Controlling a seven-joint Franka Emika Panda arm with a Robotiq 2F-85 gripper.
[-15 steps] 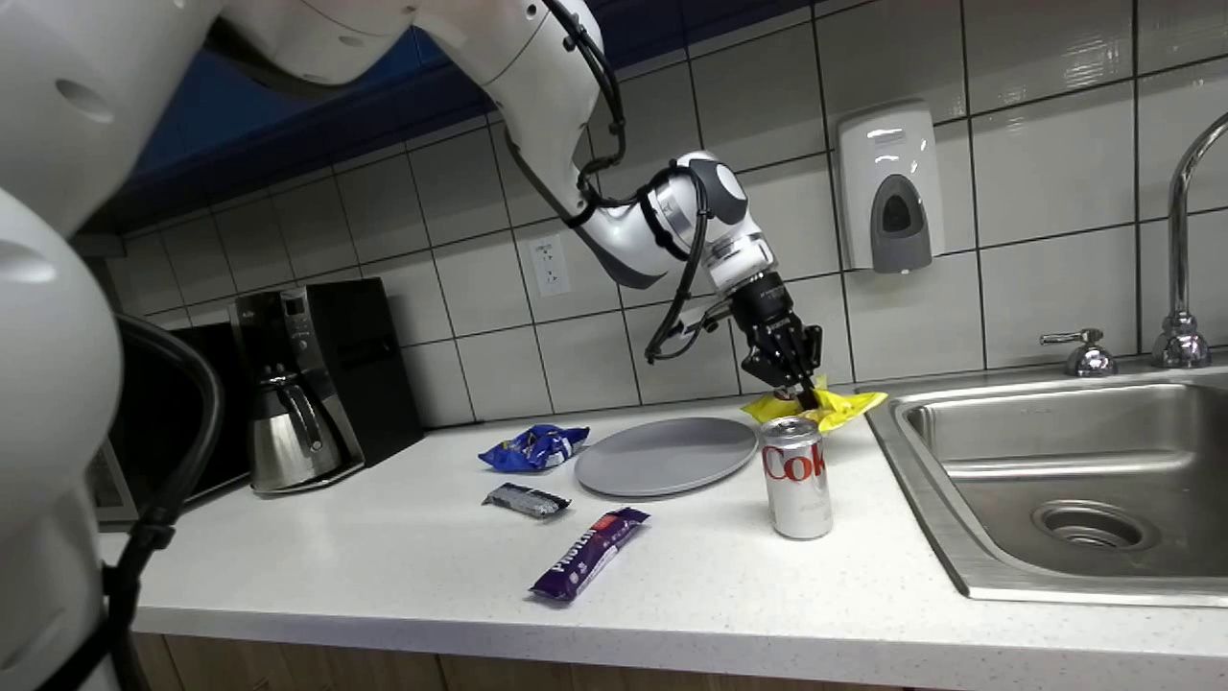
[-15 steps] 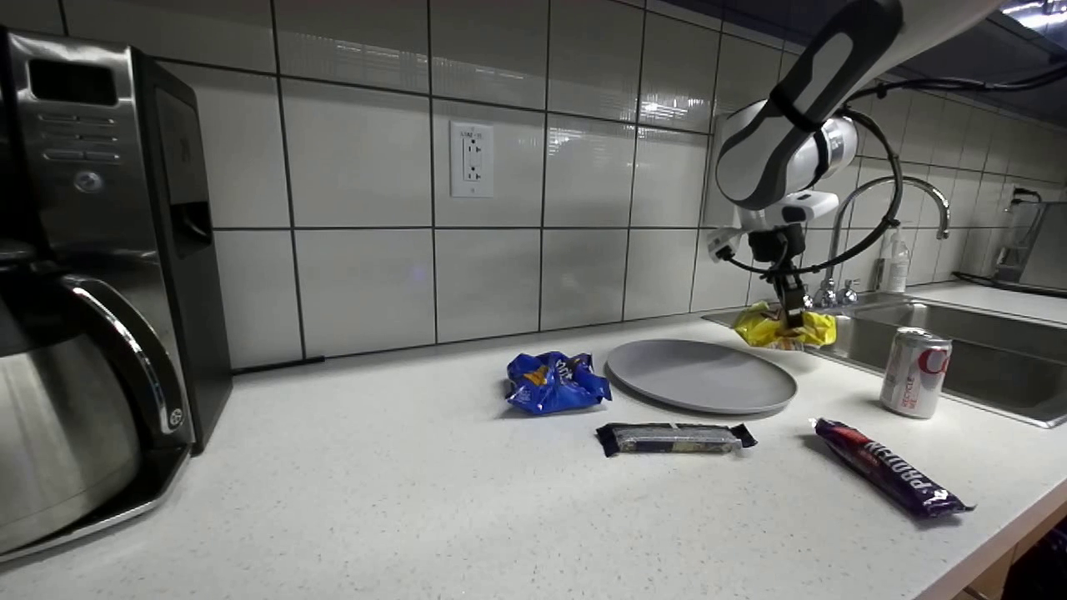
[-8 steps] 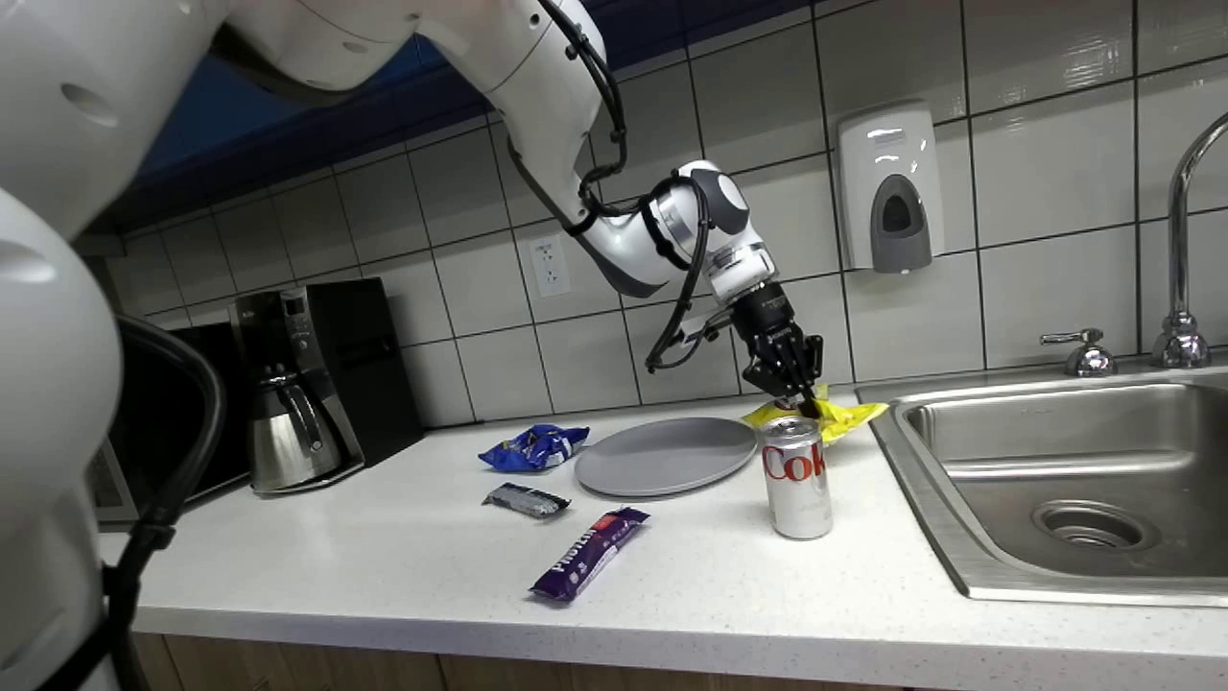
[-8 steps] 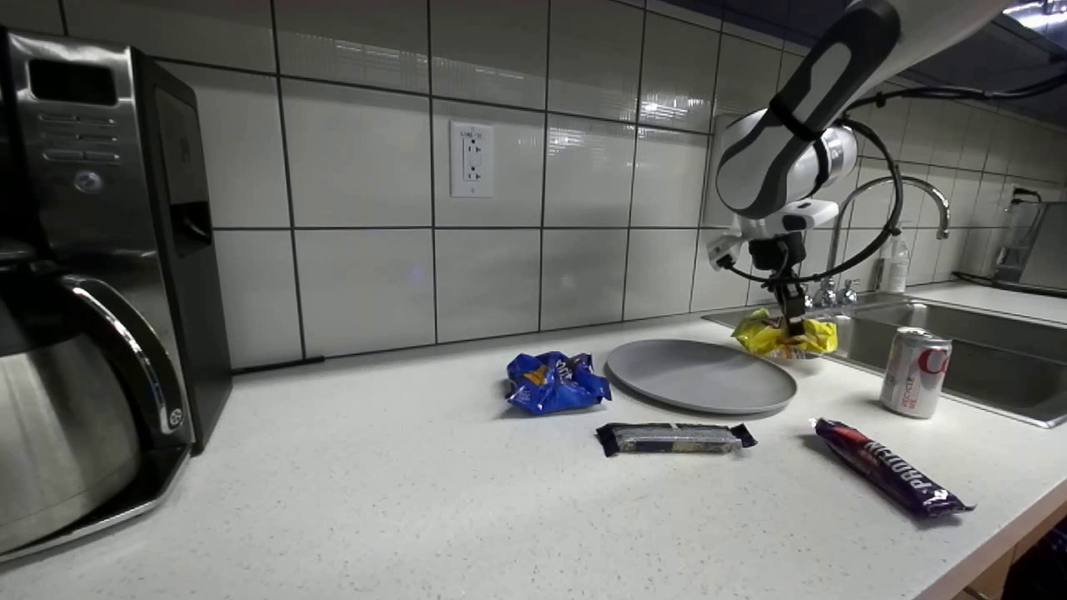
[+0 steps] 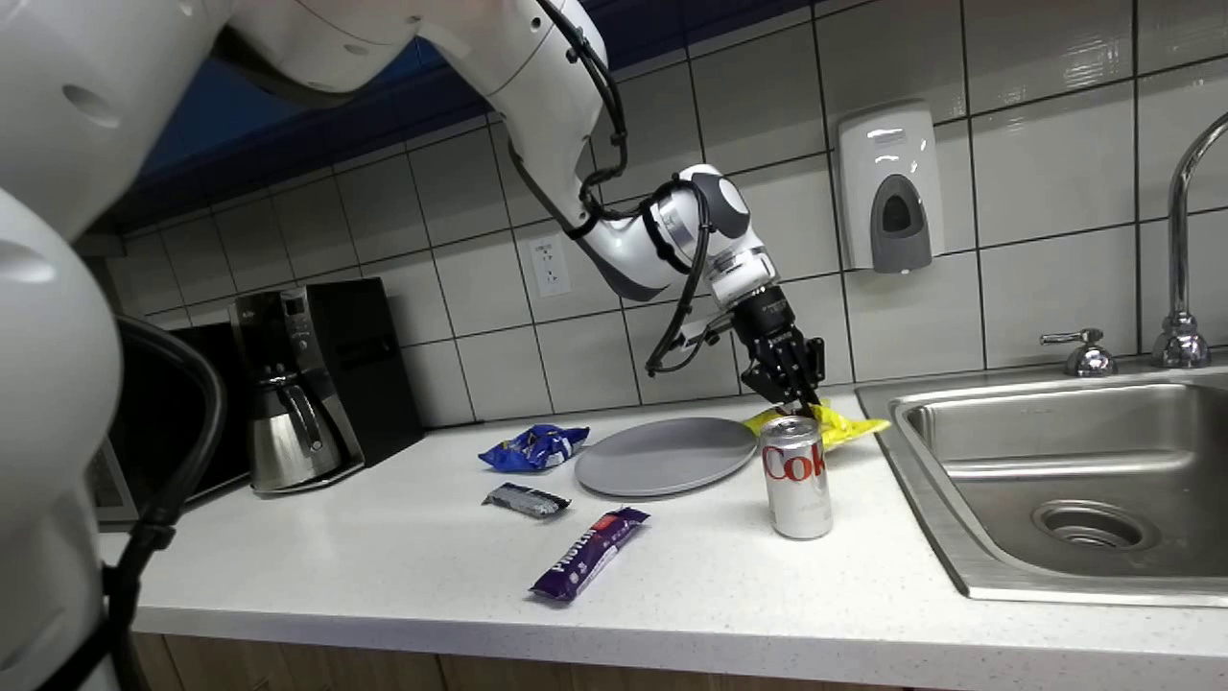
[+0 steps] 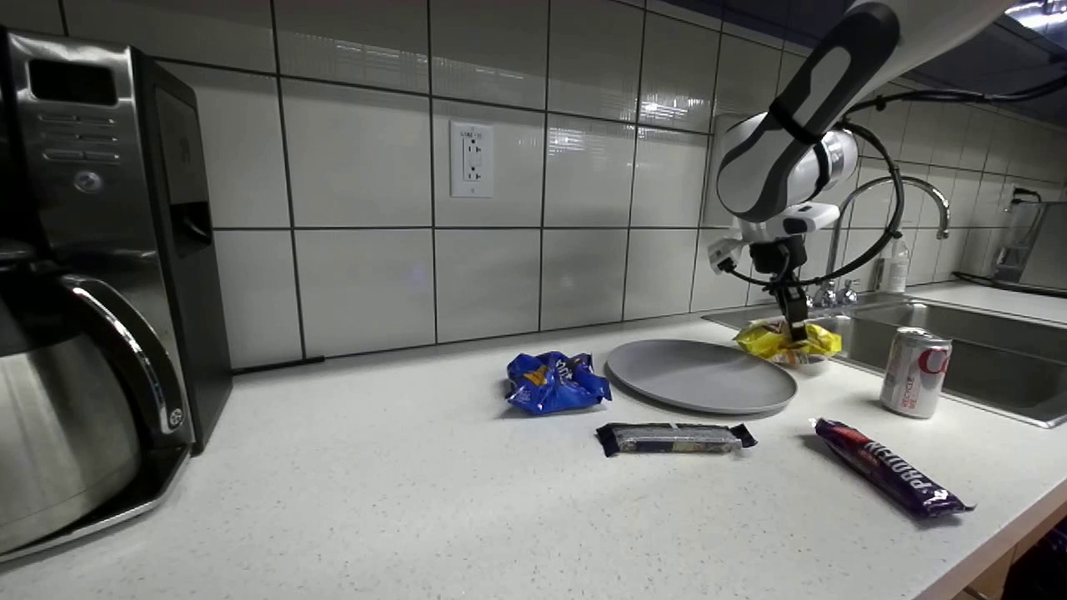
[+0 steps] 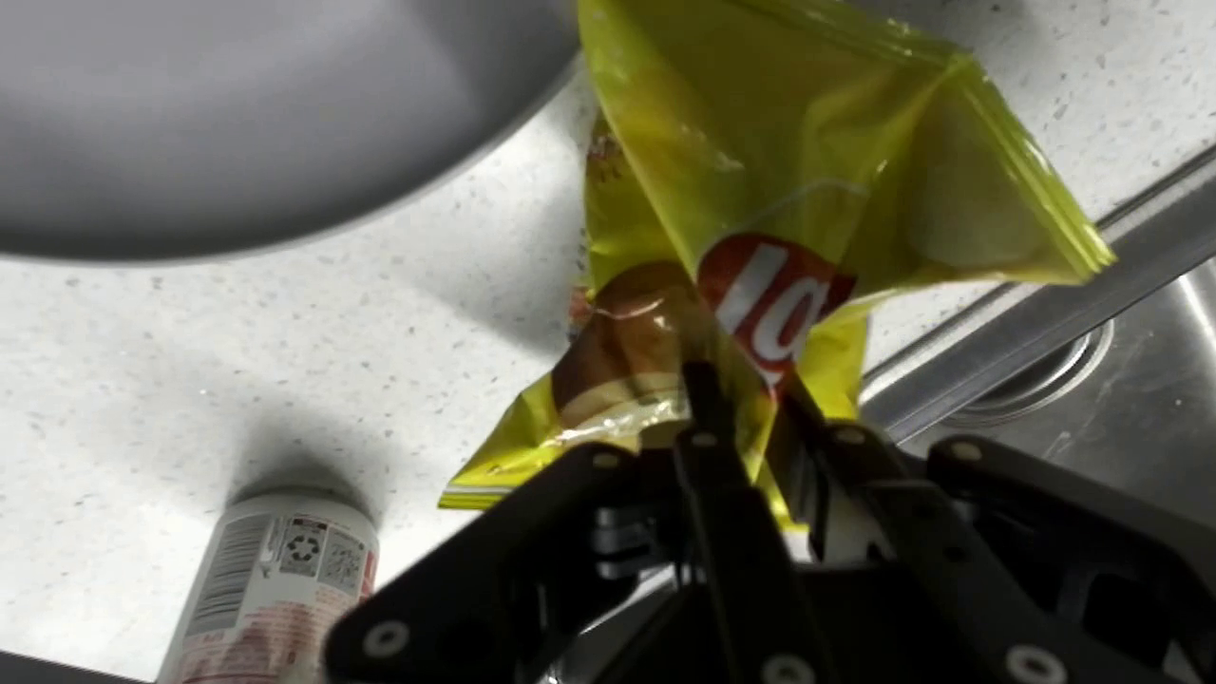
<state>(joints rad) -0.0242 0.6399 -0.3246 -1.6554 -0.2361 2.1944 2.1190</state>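
My gripper [image 7: 749,385] points down at a crinkled yellow snack bag [image 7: 855,142]. In the wrist view its dark fingers stand slightly apart, with a slack fold of the bag between them. The bag [image 5: 849,425] is low at the counter, between the grey plate [image 5: 667,458] and the sink rim, partly behind the can [image 5: 796,489] in an exterior view. In an exterior view the gripper [image 6: 796,335] reaches into the top of the bag [image 6: 760,340]. Whether the fingertips still touch the film is hard to tell.
A blue snack bag [image 6: 557,383], a dark-ended bar [image 6: 675,438] and a purple protein bar [image 6: 892,468] lie on the counter. The steel sink [image 5: 931,518] borders the bag's side. A coffee maker [image 5: 326,374] stands at the far end; a tiled wall [image 5: 585,355] rises behind.
The gripper has come down a little with the yellow bag, which now sits lower and flatter near the counter. Everything else on the counter is unmoved.
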